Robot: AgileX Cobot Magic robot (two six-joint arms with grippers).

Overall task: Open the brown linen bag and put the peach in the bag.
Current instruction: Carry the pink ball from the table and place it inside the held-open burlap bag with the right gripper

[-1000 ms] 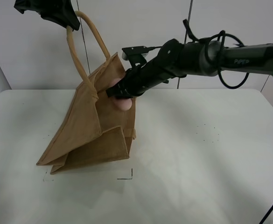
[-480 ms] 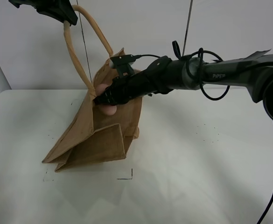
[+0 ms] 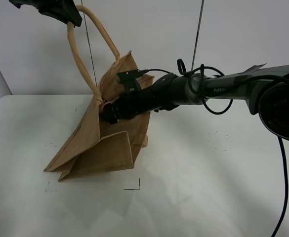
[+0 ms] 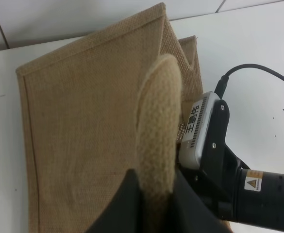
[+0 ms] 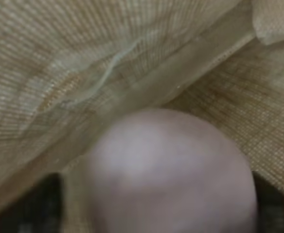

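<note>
The brown linen bag [image 3: 102,143] leans on the table, lifted by one beige loop handle [image 3: 80,54]. My left gripper [image 3: 69,15] is shut on that handle at its top; the left wrist view shows the handle [image 4: 156,136] pinched between the dark fingers [image 4: 127,204]. My right gripper [image 3: 109,112] reaches into the bag's open mouth, its tip behind the bag's front wall. In the right wrist view the blurred pinkish peach [image 5: 166,170] fills the space between the dark fingers [image 5: 44,199], with woven bag wall [image 5: 83,58] around it. The peach is hidden in the high view.
The white table [image 3: 218,168] carries a small black corner mark [image 3: 134,186] in front of the bag. The right arm's cables [image 3: 203,74] loop above its forearm. A white wall stands behind the table.
My right gripper has moved left and down, deeper into the bag's mouth. The peach, visible below the gripper before, is now hidden by the bag wall. The left gripper holds still.
</note>
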